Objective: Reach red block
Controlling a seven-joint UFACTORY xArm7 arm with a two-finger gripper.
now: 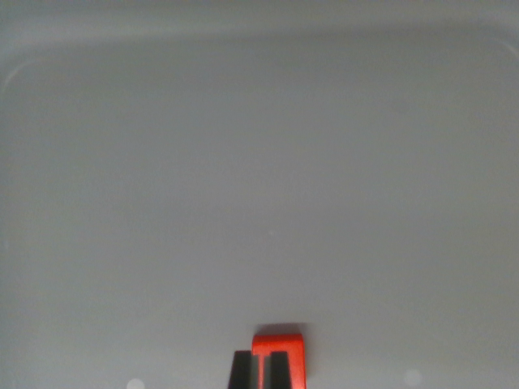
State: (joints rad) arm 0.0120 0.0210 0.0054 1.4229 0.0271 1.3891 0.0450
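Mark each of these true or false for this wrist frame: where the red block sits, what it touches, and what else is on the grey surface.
1. The red block sits at the bottom edge of the wrist view. True.
2. The block lies in the upper left corner. False: it is at bottom centre.
3. Dark gripper fingers overlap the block's lower part. True.
4. A second, blue block lies on the grey tray. False: only the red block shows.

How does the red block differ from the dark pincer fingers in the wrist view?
The small red block is bright orange-red; the dark pincer fingers are near black. The block lies on the pale grey tray floor; the fingers enter from the bottom edge, overlapping the block's front. Both sit at bottom centre.
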